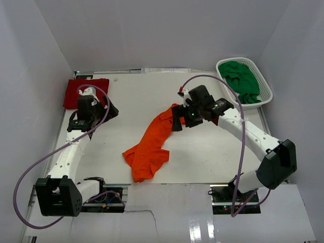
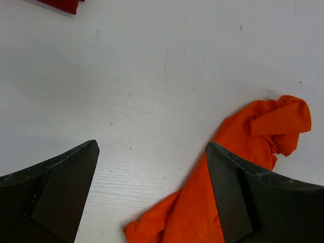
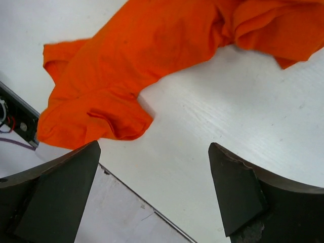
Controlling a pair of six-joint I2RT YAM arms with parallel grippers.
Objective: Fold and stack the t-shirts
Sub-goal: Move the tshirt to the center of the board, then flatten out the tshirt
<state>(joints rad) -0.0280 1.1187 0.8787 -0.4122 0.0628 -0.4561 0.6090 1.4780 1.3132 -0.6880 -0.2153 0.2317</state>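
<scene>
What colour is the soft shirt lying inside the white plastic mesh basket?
The crumpled cotton shirt is green, clearest in the top external view.

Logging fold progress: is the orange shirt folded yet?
Not folded: the orange shirt lies crumpled in an uneven, wrinkled strip on the table.

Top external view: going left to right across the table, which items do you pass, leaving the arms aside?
dark red t-shirt → orange t-shirt → white mesh basket, with the green t-shirt inside it.
</scene>
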